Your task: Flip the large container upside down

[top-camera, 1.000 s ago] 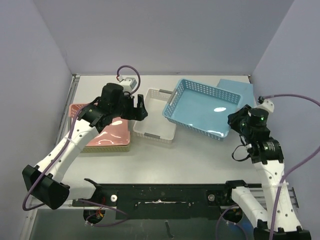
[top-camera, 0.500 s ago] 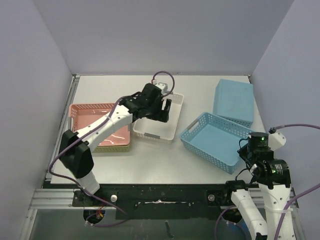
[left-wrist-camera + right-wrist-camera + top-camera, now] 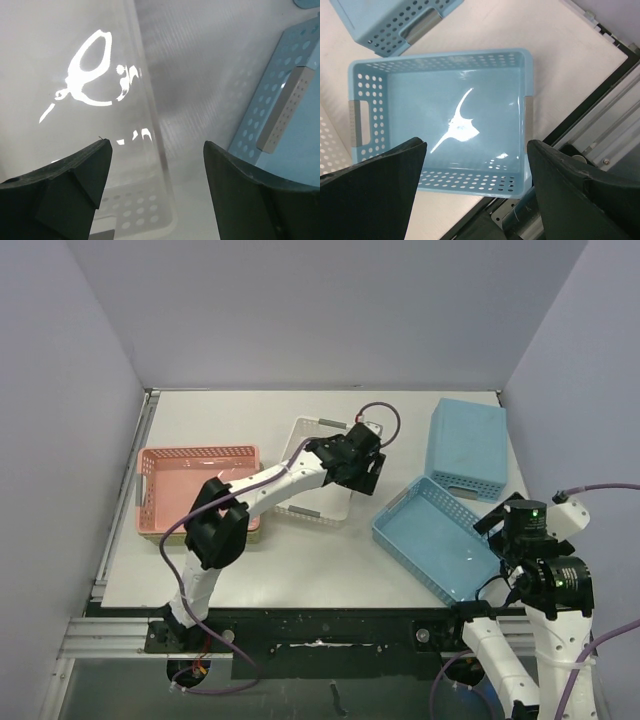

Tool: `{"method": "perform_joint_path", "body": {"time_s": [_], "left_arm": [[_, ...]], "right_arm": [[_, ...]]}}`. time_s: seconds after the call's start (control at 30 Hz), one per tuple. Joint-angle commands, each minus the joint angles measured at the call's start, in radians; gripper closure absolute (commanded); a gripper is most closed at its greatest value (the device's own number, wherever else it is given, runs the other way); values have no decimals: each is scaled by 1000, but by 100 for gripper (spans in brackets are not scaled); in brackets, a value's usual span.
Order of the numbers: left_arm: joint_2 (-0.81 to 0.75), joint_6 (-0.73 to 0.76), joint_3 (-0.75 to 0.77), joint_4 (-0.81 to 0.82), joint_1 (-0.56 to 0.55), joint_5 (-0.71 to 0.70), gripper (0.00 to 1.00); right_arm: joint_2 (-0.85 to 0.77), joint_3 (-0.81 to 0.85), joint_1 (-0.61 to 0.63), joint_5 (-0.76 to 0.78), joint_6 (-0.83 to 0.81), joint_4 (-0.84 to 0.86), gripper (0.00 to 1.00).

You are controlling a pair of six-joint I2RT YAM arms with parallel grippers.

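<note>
The large container, a pale blue perforated basket [image 3: 437, 540] [image 3: 440, 115], lies upright with its mouth up on the table's right side. My right gripper [image 3: 497, 524] [image 3: 475, 145] hovers open above the basket's near-right end, with nothing between its fingers. My left gripper [image 3: 367, 468] [image 3: 156, 146] is open over the right wall of a white basket [image 3: 312, 486] [image 3: 130, 210], and a grey handle of the blue basket [image 3: 282, 117] shows at the right of that view.
A second blue basket [image 3: 465, 445] [image 3: 395, 20] lies upside down at the back right. A pink basket [image 3: 195, 485] sits at the left. The table's metal rail [image 3: 600, 115] runs right by the blue basket's near end.
My right gripper has opened and let go of the blue basket, which now rests flat nearer the front edge. My left arm has swung right across the white basket.
</note>
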Motion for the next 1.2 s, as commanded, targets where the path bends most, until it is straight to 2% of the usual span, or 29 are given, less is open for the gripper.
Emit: {"method": "perform_joint_path", "body": {"time_s": [0.0,0.1,0.2,0.3,0.43,0.5,0.57,0.67,0.73,0.8,0.9,1.0,1.13,1.17], "left_arm": [[106,11,154,-50,-19,-92,31],[187,36,249,-112,-21,-131,46],[248,58,339,-156,-23,-123,70],[293,86,454,-206,-21,-36,97],[303,123,681,-282,-19,136,100],[262,122,716,-258,-7,235,100],[199,75,673,-181,22,374,100],[122,-74,562,-14,106,619,100],[81,-207,452,155,164,793,100],[33,-336,312,381,206,903,100],[7,-589,105,730,270,1030,100],[28,-839,-46,1095,322,1098,100],[125,-1204,-176,1590,373,1136,100],[145,-1265,-189,1658,380,1138,100]], "right_arm": [[22,64,1,27,-42,69,15],[23,67,1,6,-46,88,15],[23,72,1,0,-50,98,15],[23,87,1,5,-56,100,14],[21,98,1,13,-68,106,14],[18,95,1,22,-66,111,14],[15,93,0,23,-69,119,14],[14,92,1,20,-76,135,14],[15,91,1,18,-77,141,14],[16,88,1,12,-77,149,14],[17,80,0,-5,-79,159,14],[14,71,1,-17,-77,161,14],[11,53,0,-54,-94,176,14],[12,48,1,-79,-115,188,14]]}}
